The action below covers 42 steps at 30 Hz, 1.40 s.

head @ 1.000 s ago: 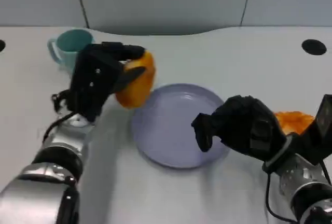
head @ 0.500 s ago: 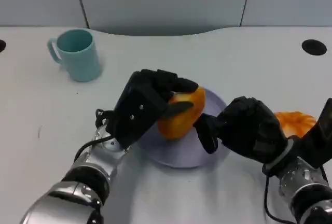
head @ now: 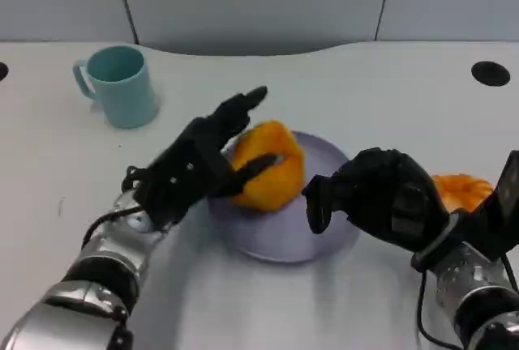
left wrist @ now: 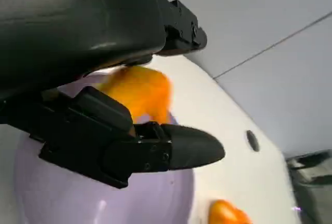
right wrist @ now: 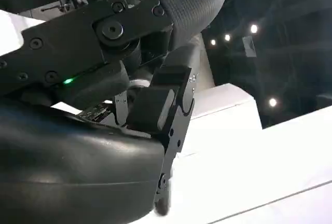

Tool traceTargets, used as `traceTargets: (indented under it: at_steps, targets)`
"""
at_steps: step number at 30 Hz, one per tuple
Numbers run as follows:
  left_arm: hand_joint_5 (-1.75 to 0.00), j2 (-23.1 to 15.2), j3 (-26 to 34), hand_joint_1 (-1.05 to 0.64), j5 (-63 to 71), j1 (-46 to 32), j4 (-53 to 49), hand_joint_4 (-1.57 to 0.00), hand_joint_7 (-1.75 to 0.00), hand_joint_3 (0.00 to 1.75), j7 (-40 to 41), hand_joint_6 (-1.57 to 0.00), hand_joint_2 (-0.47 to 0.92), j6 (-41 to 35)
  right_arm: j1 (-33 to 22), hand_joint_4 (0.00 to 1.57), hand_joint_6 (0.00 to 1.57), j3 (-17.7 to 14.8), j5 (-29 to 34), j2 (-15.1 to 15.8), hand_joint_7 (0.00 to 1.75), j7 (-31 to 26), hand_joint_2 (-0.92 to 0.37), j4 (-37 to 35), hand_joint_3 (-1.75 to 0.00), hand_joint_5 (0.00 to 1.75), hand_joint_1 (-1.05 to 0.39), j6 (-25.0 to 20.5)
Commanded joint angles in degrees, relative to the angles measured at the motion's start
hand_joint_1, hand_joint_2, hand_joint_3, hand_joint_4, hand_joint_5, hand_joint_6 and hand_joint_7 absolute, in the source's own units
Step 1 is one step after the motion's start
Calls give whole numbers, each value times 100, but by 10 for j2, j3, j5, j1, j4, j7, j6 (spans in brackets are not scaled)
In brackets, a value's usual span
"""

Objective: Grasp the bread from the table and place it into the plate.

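The orange bread [head: 263, 164] lies on the left part of the lavender plate [head: 324, 236] at mid table. My left hand [head: 195, 173] is beside it on the left, fingers spread apart; one finger points up past the bread and the thumb lies across its front. In the left wrist view the bread [left wrist: 137, 92] shows between the parted fingers [left wrist: 176, 151] over the plate [left wrist: 155, 198]. My right hand [head: 381, 200] hovers at the plate's right rim with its fingers curled in and nothing in them; the right wrist view shows that hand [right wrist: 104, 79] close up.
A teal mug [head: 120, 84] stands at the back left. A second orange piece [head: 458, 188] lies on the table right of the plate, partly behind my right hand. A black hole [head: 491, 73] marks the far right of the table.
My left hand carried the bread from beside the mug to the plate, then spread its fingers and drew back to the left. The bread now rests on the plate. The right hand barely moved.
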<state>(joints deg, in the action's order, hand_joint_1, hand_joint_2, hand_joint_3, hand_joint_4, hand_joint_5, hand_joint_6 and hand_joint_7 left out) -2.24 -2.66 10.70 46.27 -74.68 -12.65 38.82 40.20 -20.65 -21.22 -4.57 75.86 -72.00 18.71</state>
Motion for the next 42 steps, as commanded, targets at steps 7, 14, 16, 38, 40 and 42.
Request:
traceTargets:
  at_steps: [7,14,16,38,40,42]
  targets:
    - [-7,-54,147,-105,-235,-72,87,-13,-3,71,-310,-7,92,-39,16,73,121,16,9,1,5,-38,-89,9,0,150,-44,-1]
    - [-13,-89,211,-105,-345,-172,141,-22,-5,76,-474,-18,92,-137,27,72,122,28,17,8,6,-42,-88,7,0,154,-46,-9]
    - [-16,-86,229,-105,-375,-203,146,-27,-6,71,-519,-22,92,-164,30,72,122,34,22,12,8,-43,-87,7,0,148,-50,-13]
    - [-21,-33,234,-105,-465,-376,353,-53,-3,48,-483,-42,92,-518,5,59,113,-19,-18,24,5,62,-91,-12,-2,175,-40,-49]
    - [-21,-32,232,-105,-464,-385,367,-53,-2,49,-485,-40,92,-519,0,58,115,-23,-20,24,6,67,-91,-11,-1,174,-40,-51]
    - [-21,-33,230,-105,-465,-391,371,-52,-1,50,-491,-40,92,-520,-5,57,115,-24,-16,25,5,69,-92,-9,-2,174,-39,-50]
